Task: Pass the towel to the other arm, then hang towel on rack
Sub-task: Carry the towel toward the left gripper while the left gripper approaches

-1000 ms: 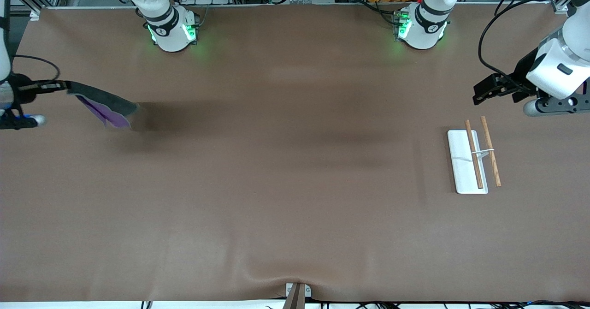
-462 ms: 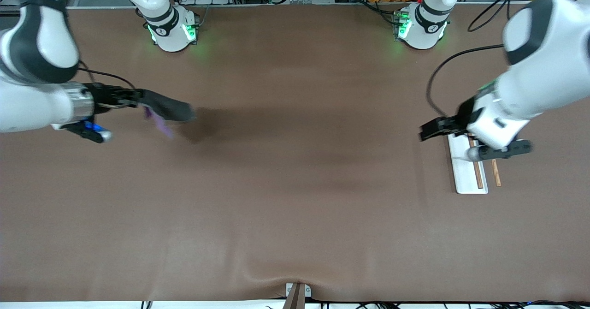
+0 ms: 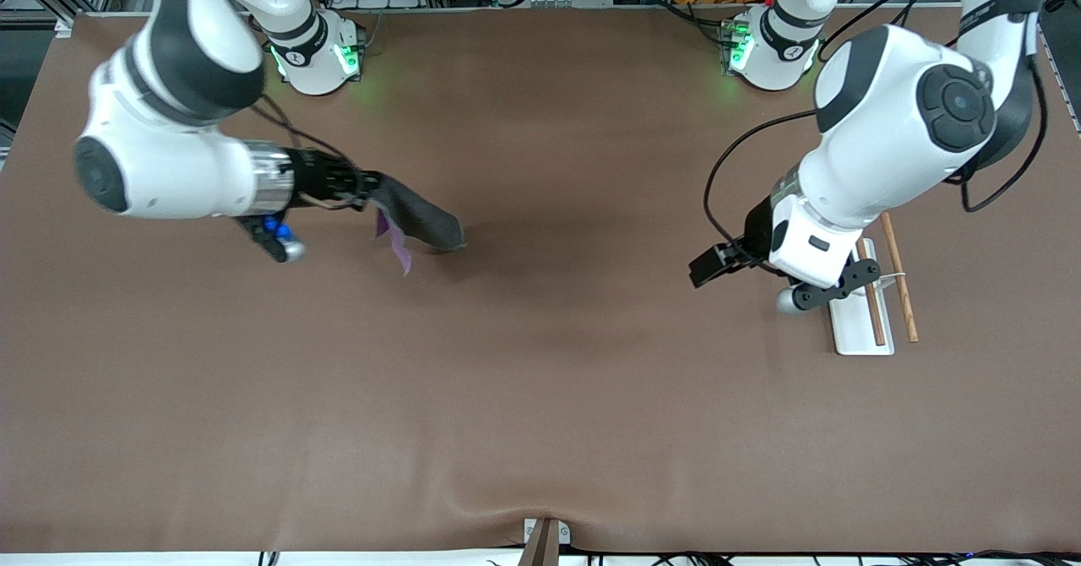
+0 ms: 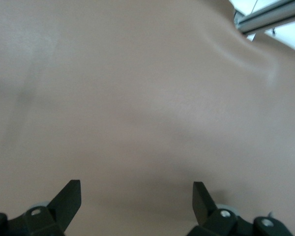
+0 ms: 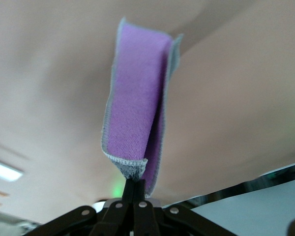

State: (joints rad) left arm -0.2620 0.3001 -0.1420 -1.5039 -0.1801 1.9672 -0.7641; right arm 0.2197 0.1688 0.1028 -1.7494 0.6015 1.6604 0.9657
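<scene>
My right gripper (image 3: 365,191) is shut on one end of the towel (image 3: 420,220). The cloth trails out from it above the table, dark grey side up, with a lilac fold hanging below. In the right wrist view the towel (image 5: 137,108) shows its lilac side, folded lengthwise, pinched at its corner by my right gripper (image 5: 136,186). My left gripper (image 3: 708,263) is open over bare table beside the rack (image 3: 851,334), whose white base and two wooden rods are partly covered by the left hand. In the left wrist view my left gripper (image 4: 135,196) has nothing between its fingers.
The brown table mat (image 3: 540,380) shows a raised wrinkle at its front edge near a small bracket (image 3: 545,536). Both robot bases (image 3: 317,55) stand along the table's back edge. A metal frame rail (image 4: 270,14) shows in the left wrist view.
Both arms have swung in from the table's ends toward its middle. The right gripper carried the towel with it. The left gripper passed over the rack and now hangs beside it.
</scene>
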